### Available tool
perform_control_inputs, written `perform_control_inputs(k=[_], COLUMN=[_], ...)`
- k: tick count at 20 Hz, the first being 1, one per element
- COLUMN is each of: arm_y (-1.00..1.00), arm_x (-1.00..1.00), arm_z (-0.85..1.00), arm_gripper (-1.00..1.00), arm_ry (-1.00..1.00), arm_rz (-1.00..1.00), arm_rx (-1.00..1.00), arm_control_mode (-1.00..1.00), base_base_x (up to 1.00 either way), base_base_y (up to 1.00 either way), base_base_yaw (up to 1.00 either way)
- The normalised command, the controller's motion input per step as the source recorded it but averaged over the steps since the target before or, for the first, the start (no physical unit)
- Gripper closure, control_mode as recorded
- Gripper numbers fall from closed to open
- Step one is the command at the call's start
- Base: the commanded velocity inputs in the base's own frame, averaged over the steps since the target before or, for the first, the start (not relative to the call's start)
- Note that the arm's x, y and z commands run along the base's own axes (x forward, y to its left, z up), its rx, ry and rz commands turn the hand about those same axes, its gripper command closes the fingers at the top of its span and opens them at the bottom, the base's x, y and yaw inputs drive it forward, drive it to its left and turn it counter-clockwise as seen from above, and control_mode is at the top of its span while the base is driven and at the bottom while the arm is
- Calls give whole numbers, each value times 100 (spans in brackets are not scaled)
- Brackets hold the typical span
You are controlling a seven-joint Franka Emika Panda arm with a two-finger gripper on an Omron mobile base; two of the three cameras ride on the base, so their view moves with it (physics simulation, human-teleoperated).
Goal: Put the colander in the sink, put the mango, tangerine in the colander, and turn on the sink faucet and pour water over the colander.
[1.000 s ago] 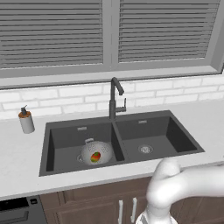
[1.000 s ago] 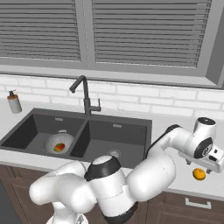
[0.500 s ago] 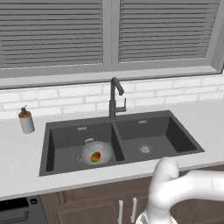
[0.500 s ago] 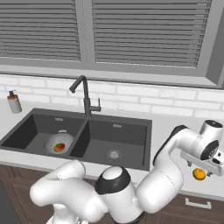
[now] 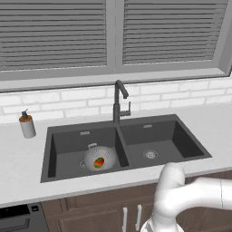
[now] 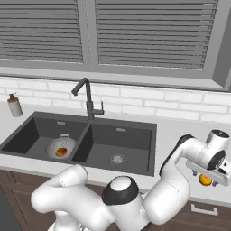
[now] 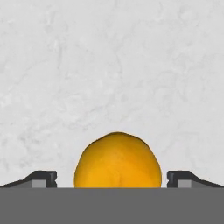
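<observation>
The tangerine lies on the pale counter, close up between my two fingertips. My gripper is open and straddles the fruit with a gap on each side. From the right base view the gripper hangs just over the tangerine, right of the sink. The colander sits in the left basin with the mango inside; both also appear as the colander and mango. The black faucet stands behind the divider, with no water running.
A grey soap dispenser stands on the counter left of the sink. The right basin holds a bare silver drain. White tile wall and window blinds run behind. The counter's front edge lies close to the tangerine.
The hand has come down over the tangerine and the elbow has swung right. The fruit, the colander and the mango have not moved.
</observation>
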Motion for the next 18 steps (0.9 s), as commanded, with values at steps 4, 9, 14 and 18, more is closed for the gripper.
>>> perform_control_inputs(k=[4,9,14,18], arm_y=[0,0,0,17], arm_x=[0,0,0,0], arm_z=[-26,-18,-8,5], arm_gripper=[-100,100,100,100], arm_ry=[0,0,0,0], arm_rz=[0,0,0,0], arm_rx=[0,0,0,0], arm_control_mode=[-100,-100,-100,-100], base_base_x=[0,0,0,0], base_base_y=[0,0,0,0], base_base_yaw=[0,0,0,0])
